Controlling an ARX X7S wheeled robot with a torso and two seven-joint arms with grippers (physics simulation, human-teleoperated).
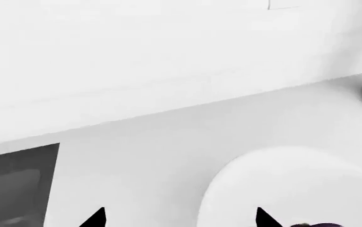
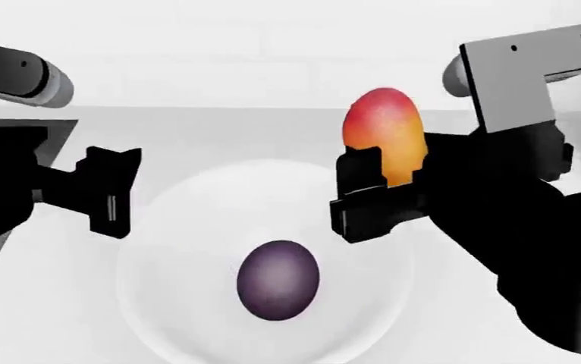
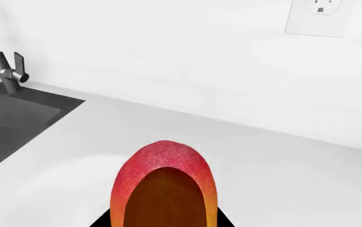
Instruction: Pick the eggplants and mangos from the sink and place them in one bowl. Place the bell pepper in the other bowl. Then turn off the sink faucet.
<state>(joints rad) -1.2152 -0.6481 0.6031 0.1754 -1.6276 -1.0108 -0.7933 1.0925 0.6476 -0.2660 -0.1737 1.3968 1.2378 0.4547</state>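
Left wrist view: left gripper [image 1: 179,218] jaws spread, holding nothing, over the white bench [image 1: 168,142] beside the bowl [image 1: 282,179].

Head view: right gripper [image 2: 384,188] clenched on the mango [image 2: 384,136], above the bowl's far rim; eggplant [image 2: 278,279] lies inside.

Right wrist view: mango upright; sink [image 3: 11,123] and faucet [image 3: 4,61] nearby. Risk: released so near the rim, it may roll out.
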